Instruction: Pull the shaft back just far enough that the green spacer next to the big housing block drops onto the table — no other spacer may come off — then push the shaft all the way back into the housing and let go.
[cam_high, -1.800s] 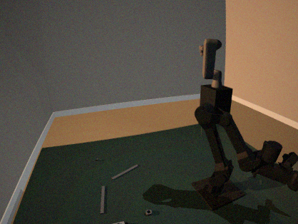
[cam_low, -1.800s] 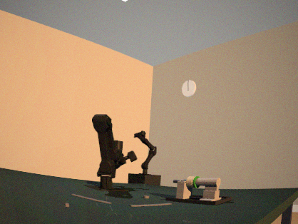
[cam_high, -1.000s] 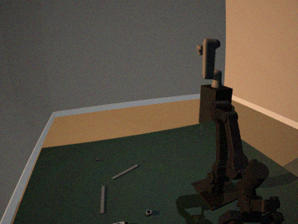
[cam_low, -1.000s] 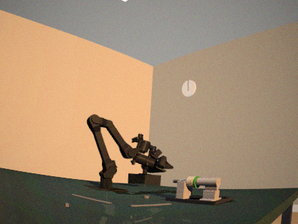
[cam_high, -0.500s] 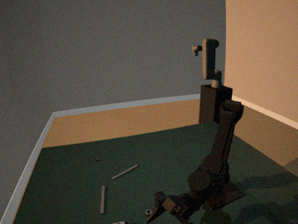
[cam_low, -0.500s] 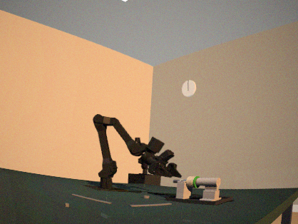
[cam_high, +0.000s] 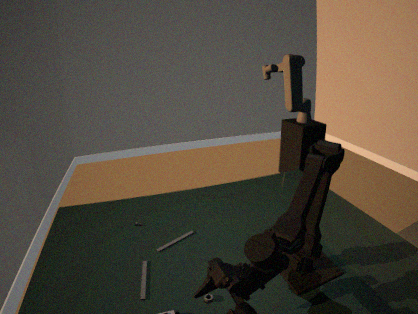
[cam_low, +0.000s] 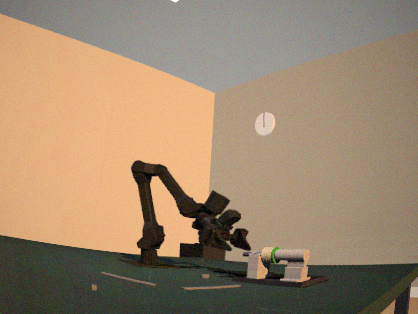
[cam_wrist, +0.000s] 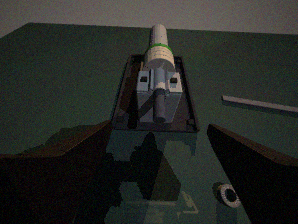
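The housing (cam_low: 299, 255) (cam_wrist: 158, 34) is a pale cylinder on a block. The green spacer (cam_low: 272, 255) (cam_wrist: 159, 44) is on the shaft line beside it, with cream spacers (cam_low: 267, 254) (cam_wrist: 160, 53) on its other side. The grey shaft end (cam_low: 248, 254) (cam_wrist: 160, 107) sticks out past the notched support block (cam_low: 256, 267) (cam_wrist: 172, 103). My gripper (cam_wrist: 159, 126) (cam_low: 239, 247) is open and empty. In the wrist view its fingers stand wide on both sides of the shaft end, nearer the camera. Contact is not visible. The fixture is almost wholly outside the top view.
The fixture stands on a dark base (cam_low: 317, 281) (cam_wrist: 193, 115). A loose ring (cam_high: 208, 298) (cam_low: 205, 276) (cam_wrist: 230, 195) lies near the gripper. Two flat bars (cam_high: 175, 241) (cam_low: 212, 287) and a small piece (cam_high: 138, 224) (cam_low: 94, 287) lie farther off. A dark box (cam_high: 291, 147) bears another arm.
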